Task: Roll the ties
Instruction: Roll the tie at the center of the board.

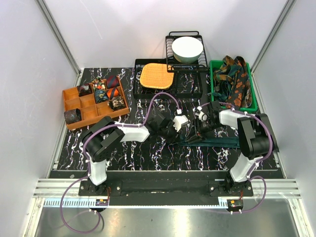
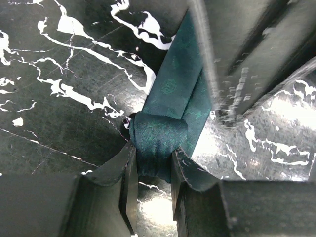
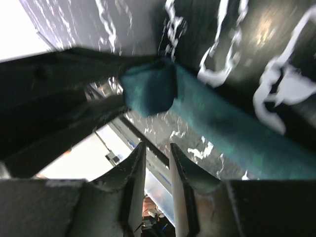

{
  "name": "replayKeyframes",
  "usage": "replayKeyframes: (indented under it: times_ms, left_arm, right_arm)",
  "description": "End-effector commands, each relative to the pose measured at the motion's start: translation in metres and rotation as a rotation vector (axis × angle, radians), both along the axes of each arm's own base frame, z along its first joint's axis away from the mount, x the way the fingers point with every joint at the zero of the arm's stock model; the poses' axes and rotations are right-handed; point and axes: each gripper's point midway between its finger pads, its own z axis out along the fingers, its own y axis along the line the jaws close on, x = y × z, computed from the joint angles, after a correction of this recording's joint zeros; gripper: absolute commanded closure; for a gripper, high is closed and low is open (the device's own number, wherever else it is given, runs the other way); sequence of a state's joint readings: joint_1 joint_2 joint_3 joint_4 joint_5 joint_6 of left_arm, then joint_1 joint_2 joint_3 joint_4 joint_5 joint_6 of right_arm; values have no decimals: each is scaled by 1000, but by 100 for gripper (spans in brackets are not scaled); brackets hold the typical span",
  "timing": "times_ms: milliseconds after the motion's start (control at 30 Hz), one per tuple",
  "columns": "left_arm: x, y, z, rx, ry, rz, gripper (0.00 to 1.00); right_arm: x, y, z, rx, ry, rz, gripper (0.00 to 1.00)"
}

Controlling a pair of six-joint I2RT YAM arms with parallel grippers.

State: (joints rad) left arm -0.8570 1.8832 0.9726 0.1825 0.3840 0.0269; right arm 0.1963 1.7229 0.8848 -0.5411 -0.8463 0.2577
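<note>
Teal tie (image 2: 170,89) lies on the black marble table (image 2: 59,98) just right of the middle, its end wound into a small coil (image 2: 157,140) and its flat length running right. The left gripper (image 2: 153,160) pinches that coil between its fingers. The right gripper (image 3: 157,148) hovers just beside the coil, fingers slightly parted and holding nothing.

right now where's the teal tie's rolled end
Left wrist view: rolled end clamped in the left end effector, mid-table, tail running toward the right arm.
</note>
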Motion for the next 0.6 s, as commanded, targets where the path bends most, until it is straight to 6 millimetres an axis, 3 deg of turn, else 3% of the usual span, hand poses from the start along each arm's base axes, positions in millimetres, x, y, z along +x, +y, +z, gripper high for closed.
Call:
replayKeyframes:
  times_ms: [0, 67, 133, 167, 200, 267, 367, 567]
  left_arm:
    - [-24, 58, -75, 246, 165, 129, 100]
    - [-19, 55, -67, 210, 128, 124, 100]
    - [-27, 59, -66, 173, 124, 87, 100]
    - [-23, 51, -54, 113, 85, 79, 100]
    - [-34, 56, -58, 98, 71, 25, 100]
    - [-33, 51, -49, 35, 14, -4, 100]
    - [-34, 50, -53, 36, 20, -8, 100]
    - [-28, 47, -50, -1, -3, -21, 100]
  right_arm:
    - [29, 5, 13, 21, -116, 16, 56]
    - [30, 3, 23, 19, -183, 40, 50]
    - [25, -3, 34, -4, -255, 91, 38]
    - [25, -5, 37, -13, -261, 91, 34]
    - [24, -5, 41, -9, -253, 90, 33]
    - [14, -4, 38, 4, -168, 74, 33]
    - [1, 4, 27, 65, 9, 30, 42]
    - [16, 6, -3, 15, 72, 20, 64]
